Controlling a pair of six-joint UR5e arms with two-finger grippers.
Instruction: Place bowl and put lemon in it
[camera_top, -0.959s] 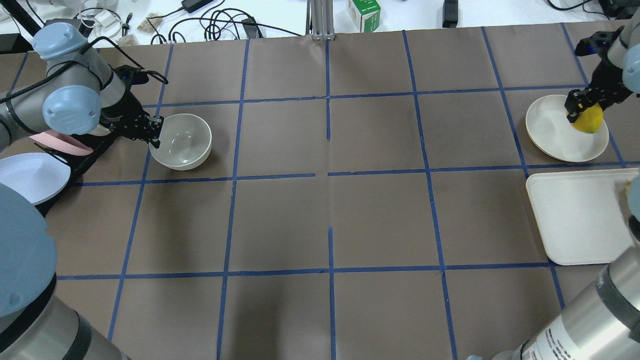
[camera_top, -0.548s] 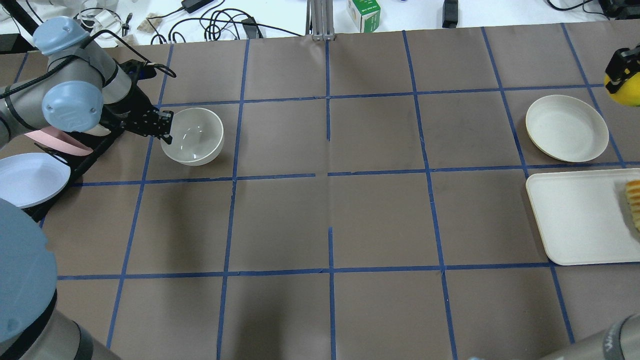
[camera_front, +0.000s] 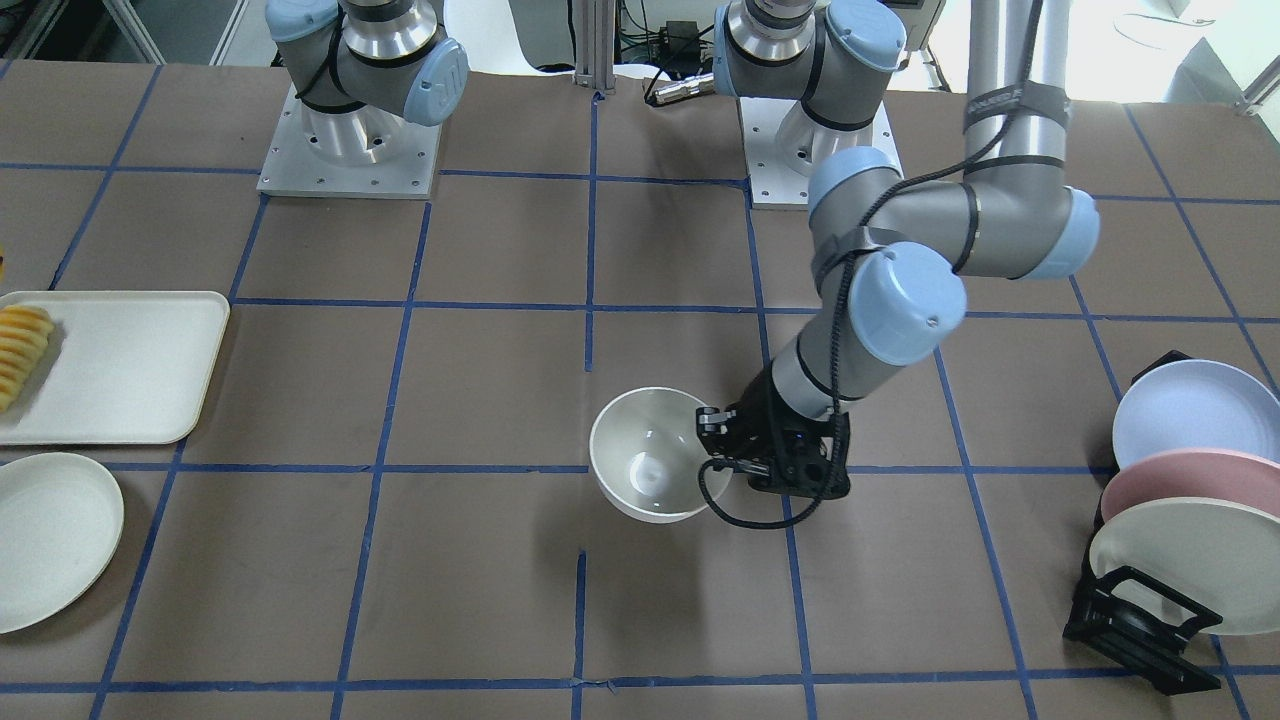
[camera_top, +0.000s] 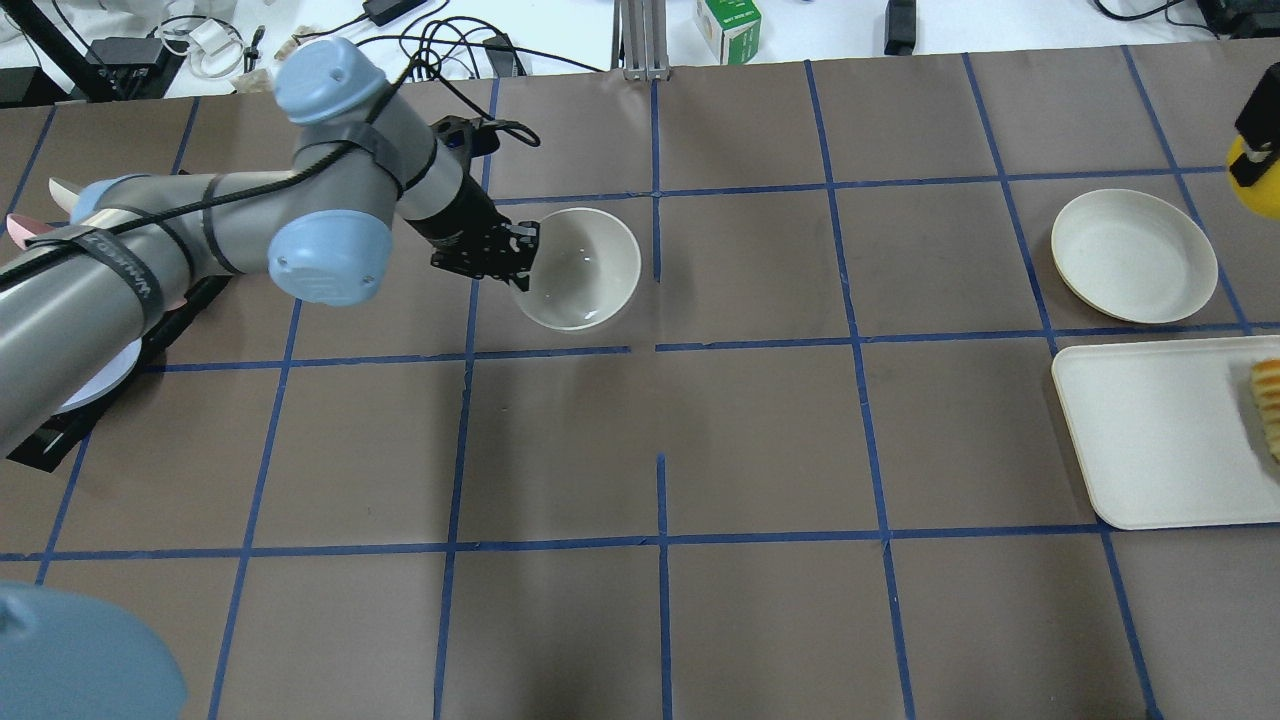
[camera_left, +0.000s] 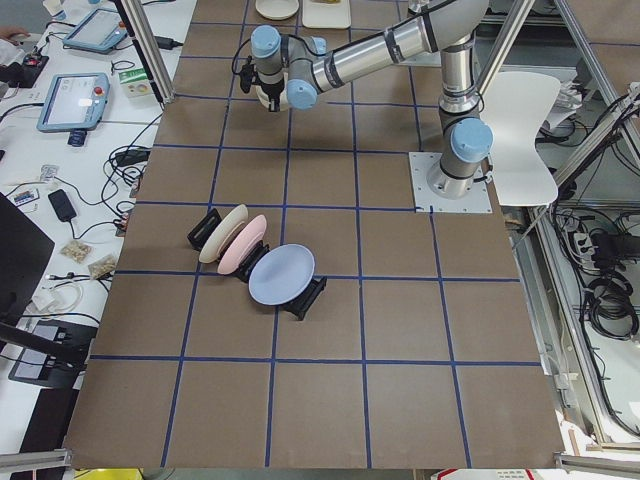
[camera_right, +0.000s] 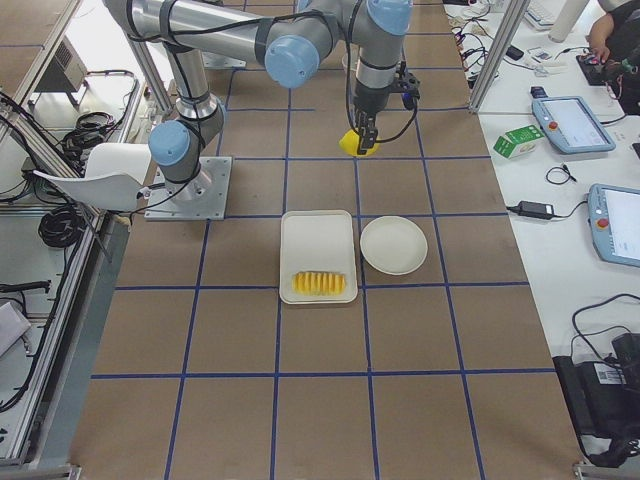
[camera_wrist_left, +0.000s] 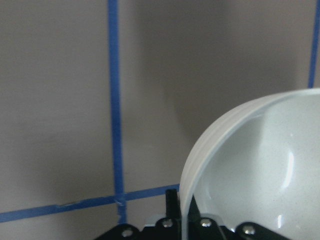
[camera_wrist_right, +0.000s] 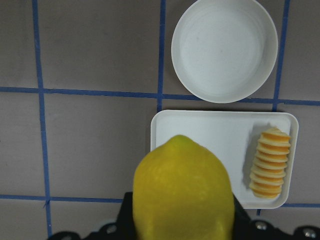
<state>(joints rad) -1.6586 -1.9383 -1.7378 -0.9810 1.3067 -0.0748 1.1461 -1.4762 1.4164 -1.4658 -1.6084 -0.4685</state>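
Observation:
The off-white bowl (camera_top: 585, 270) hangs a little above the table near the middle, left of the centre line; it also shows in the front view (camera_front: 645, 460) and the left wrist view (camera_wrist_left: 260, 170). My left gripper (camera_top: 520, 255) is shut on its left rim. The yellow lemon (camera_top: 1264, 195) is at the overhead view's right edge, held high above the table. My right gripper (camera_top: 1256, 160) is shut on it. The lemon fills the lower middle of the right wrist view (camera_wrist_right: 182, 192).
A shallow cream plate (camera_top: 1133, 255) lies at the far right. A cream tray (camera_top: 1150, 440) with a ridged piece of bread sits in front of it. A rack with blue, pink and cream plates (camera_front: 1180, 500) stands at the robot's left end.
My left arm has carried the bowl to the right, from beside the plate rack toward the table's middle. My right gripper has lifted the lemon off the cream plate toward the right edge.

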